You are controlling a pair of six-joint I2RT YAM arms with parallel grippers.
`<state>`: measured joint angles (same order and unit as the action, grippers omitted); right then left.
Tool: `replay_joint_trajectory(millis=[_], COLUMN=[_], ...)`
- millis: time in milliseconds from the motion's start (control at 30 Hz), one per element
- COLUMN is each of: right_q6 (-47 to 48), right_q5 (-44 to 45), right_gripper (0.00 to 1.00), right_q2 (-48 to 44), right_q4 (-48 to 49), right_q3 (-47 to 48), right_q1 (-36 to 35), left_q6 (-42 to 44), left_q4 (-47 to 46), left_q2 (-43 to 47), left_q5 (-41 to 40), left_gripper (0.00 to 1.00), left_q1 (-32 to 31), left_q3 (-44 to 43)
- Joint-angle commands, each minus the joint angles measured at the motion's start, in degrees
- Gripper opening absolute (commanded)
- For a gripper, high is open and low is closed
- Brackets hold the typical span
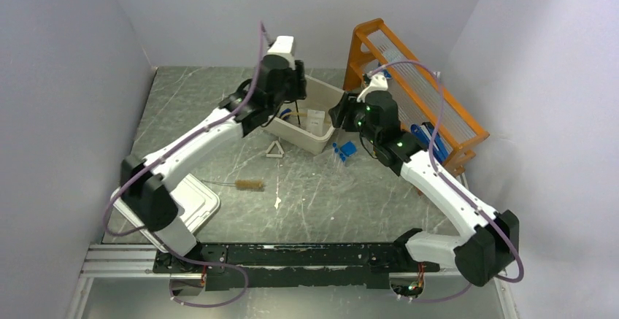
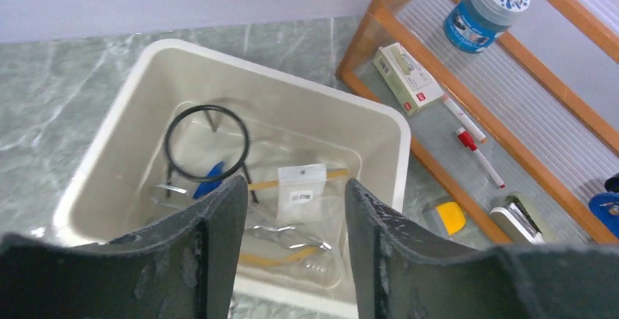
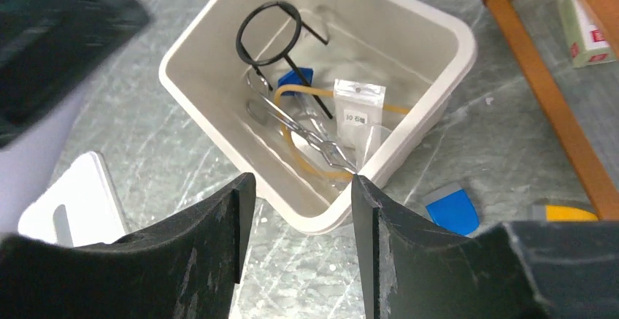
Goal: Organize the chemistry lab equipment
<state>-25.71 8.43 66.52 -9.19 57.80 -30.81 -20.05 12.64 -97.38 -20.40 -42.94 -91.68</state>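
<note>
The beige tub [image 1: 319, 141] stands mid-table and holds the black tripod ring [image 2: 207, 107], metal tongs [image 2: 288, 235], tan rubber tube [image 3: 306, 93] and white packet [image 2: 301, 191]. On the table lie the white triangle [image 1: 275, 150], the brown-bristled brush [image 1: 248, 185] and the blue-capped tubes [image 1: 344, 149]. My left gripper [image 2: 292, 195] is open and empty over the tub's near left side. My right gripper [image 3: 299, 187] is open and empty, above the tub's right corner [image 3: 343, 220]. A blue block and small blue caps lie just right of that corner.
The orange wooden rack [image 1: 452, 118] stands at the back right with a white-lidded blue jar [image 2: 485, 1], a small box [image 2: 407, 77] and markers [image 2: 478, 155]. The tub's white lid [image 1: 195, 201] lies front left beside the left arm. Grey walls close in both sides.
</note>
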Motion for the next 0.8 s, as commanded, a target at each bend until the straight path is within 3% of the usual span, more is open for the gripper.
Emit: replay_joint_trajectory(millis=[0, 167, 300, 500, 767], right_q6=[4.4, 9.0, 13.6, 19.7, 28.6], right_q5=[-5.1, -2.9, -2.3, 3.7, -7.5], right_gripper=[0.55, 0.55, 0.56, 0.6, 0.61], right_q2=[4.2, 11.8, 20.5, 35.8, 51.4], right_q4=[-0.7, -0.9, -2.7, -7.7, -13.0], right_q3=[4.2, 9.2, 13.6, 22.8, 35.1], right_q1=[-2.5, -11.8, -18.7, -25.8, -30.7], left_q6=[-2.1, -3.8, -1.0, 1.4, 4.7], left_q4=[5.8, 11.9, 17.6, 23.6, 24.4], left_q2=[9.0, 20.1, 26.3, 33.7, 41.0], left_q5=[-0.3, -1.2, -5.9, -13.5, -17.2], left_gripper=[0.59, 0.73, 0.82, 0.85, 0.84], left_q1=[2.0, 7.1, 8.5, 9.2, 9.2], left_q3=[7.6, 14.4, 13.3, 7.9, 2.9])
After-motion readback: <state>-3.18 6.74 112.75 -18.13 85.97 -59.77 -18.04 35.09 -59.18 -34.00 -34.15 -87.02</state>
